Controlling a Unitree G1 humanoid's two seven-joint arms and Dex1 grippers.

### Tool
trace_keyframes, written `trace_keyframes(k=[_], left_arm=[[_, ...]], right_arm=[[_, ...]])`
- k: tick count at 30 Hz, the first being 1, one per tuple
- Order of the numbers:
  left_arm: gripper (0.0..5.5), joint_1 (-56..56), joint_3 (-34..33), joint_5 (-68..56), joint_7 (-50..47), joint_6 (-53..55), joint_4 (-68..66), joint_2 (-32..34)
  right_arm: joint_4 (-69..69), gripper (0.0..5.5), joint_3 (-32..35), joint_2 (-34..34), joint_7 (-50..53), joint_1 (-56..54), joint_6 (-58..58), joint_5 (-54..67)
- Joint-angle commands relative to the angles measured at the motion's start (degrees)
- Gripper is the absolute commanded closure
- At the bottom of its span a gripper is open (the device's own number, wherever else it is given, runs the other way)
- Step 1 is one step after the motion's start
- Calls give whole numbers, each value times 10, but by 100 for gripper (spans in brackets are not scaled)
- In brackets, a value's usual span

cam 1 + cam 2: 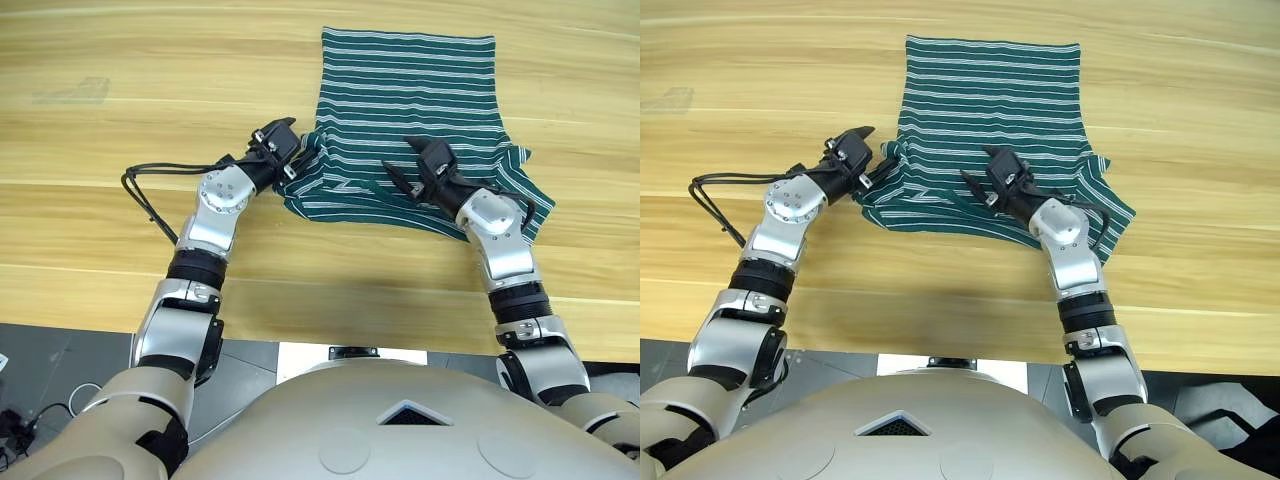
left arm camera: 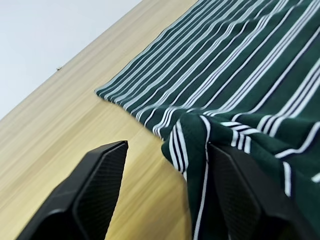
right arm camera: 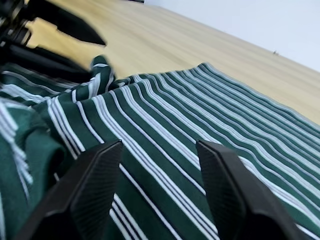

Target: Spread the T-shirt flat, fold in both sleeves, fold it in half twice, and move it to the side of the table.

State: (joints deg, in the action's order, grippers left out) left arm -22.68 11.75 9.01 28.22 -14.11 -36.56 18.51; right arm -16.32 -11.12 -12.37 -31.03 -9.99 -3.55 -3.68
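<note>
Wooden bench (image 1: 80, 250) carries the green striped T-shirt (image 1: 410, 90) at upper centre of the frame, its sleeves bunched. Left fingers (image 2: 95, 185) are spread apart at its left sleeve, and right fingers (image 3: 92, 187) are spread apart over its lower middle.

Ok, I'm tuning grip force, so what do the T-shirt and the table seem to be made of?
T-shirt: soft matte knit fabric, possibly cotton; it bunches and creases at the left gripper. Table: light wood-grain top, solid or laminate unclear, smooth with slight sheen.
</note>
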Motion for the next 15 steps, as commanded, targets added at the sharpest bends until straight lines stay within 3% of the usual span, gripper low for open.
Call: trace_keyframes(k=[1, 8, 15], left_arm=[[253, 11, 6, 4, 11, -9, -2, 6], [253, 10, 3, 6, 0, -11, -23, 8], [253, 26, -6, -3, -19, -22, -41, 3]], right_arm=[[30, 277, -30, -9, -9, 26, 12, -16], [90, 277, -93, -32, -32, 93, 19, -41], [129, 277, -113, -62, -54, 129, 35, -39]])
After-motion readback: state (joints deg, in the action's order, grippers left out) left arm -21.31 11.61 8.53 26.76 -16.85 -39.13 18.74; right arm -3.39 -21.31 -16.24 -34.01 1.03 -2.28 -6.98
